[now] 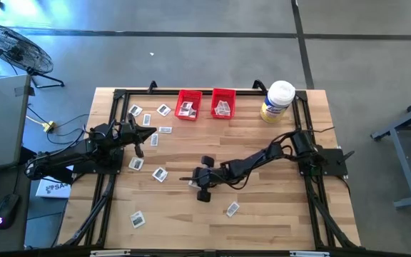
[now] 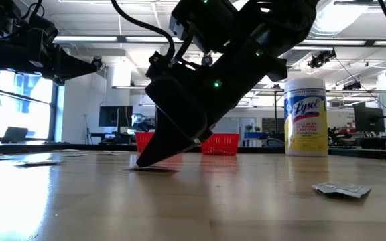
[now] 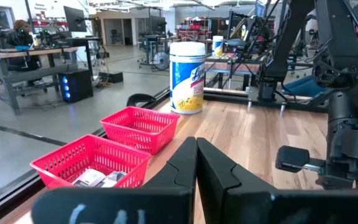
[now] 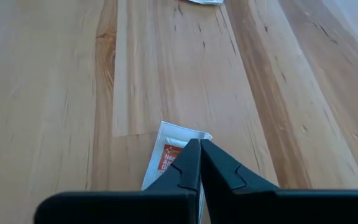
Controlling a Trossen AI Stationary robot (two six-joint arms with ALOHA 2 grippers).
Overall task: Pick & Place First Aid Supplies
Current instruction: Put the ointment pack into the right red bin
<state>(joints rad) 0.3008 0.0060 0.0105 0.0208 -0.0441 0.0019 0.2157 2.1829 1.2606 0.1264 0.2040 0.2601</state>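
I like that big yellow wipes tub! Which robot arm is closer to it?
The right one. The right pincer is down at mid-table, pinching a packet; the Lysol wipes tub stands at the far right corner. The left pincer waits farther off on the left side.

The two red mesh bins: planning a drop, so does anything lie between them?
No. In the high view, only bare wooden table separates the left red mesh bin and the right one.

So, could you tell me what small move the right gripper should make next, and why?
Probably lift straight up: the right gripper is down on the wooden table, fingers closed on a white packet, and the red bins lie farther off.
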